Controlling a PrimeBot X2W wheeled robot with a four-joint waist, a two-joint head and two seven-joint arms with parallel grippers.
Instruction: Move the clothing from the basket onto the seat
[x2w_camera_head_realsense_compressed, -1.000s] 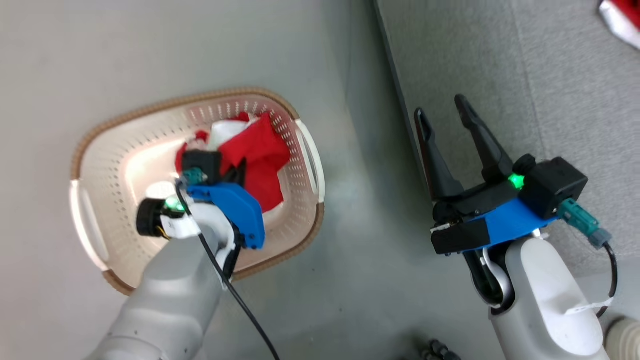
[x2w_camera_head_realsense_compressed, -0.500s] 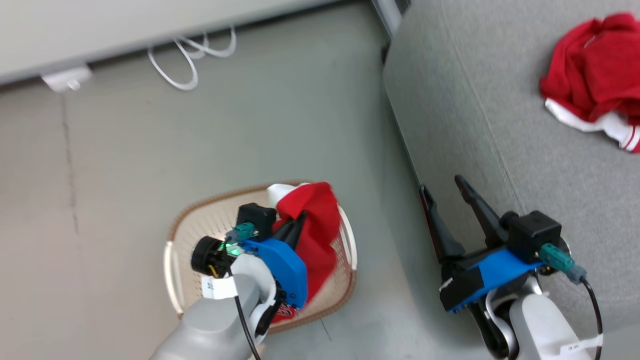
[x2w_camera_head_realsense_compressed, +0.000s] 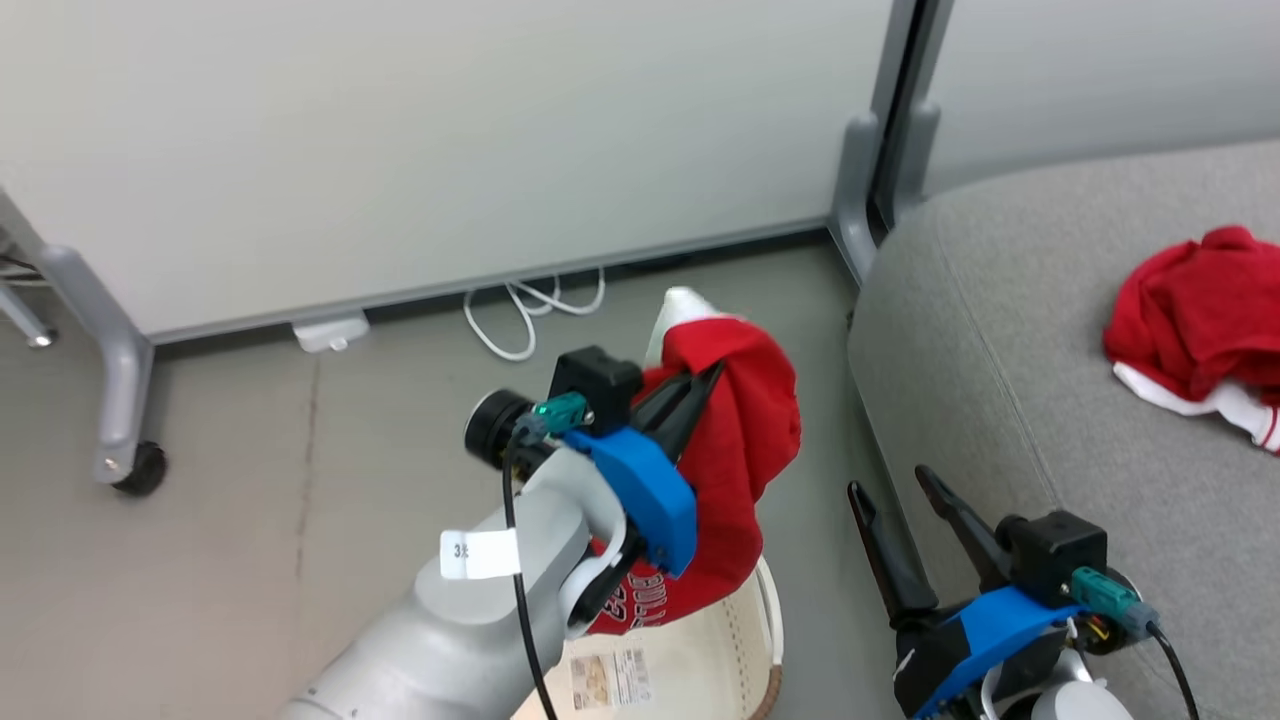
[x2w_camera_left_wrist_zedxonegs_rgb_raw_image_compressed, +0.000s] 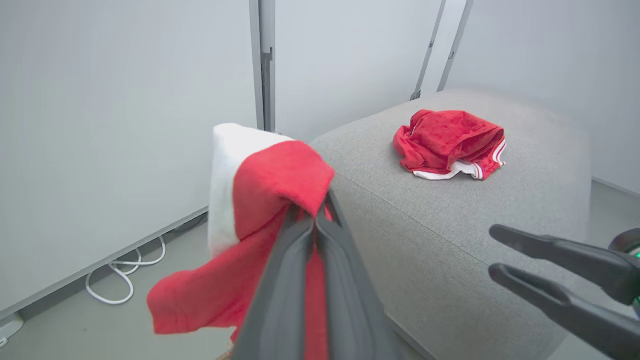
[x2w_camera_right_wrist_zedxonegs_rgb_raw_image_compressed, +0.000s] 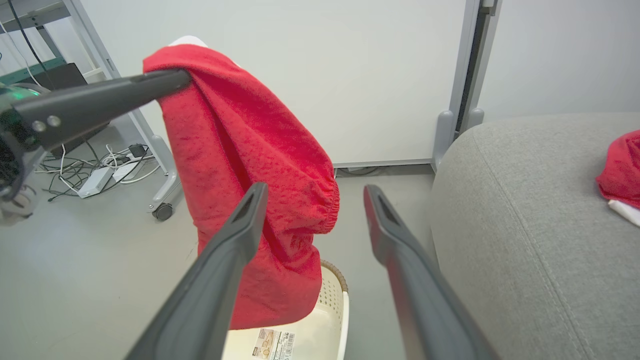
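Clothing (x2w_camera_head_realsense_compressed: 745, 430) in two red pieces. One pinched in the closed jaws of the left gripper (x2w_camera_head_realsense_compressed: 712, 372), dangling just above the single cream basket (x2w_camera_head_realsense_compressed: 735, 650) on the floor. Second piece (x2w_camera_head_realsense_compressed: 1190, 320) crumpled on top of the single grey seat (x2w_camera_head_realsense_compressed: 1050, 400), well apart from the first. Right gripper (x2w_camera_head_realsense_compressed: 890, 482) low beside the seat's front, jaws spread apart, gripping nothing.

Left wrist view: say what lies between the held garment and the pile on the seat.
Bare seat, nothing else, separates the garment in the left hand from the pile, as the left wrist view shows.
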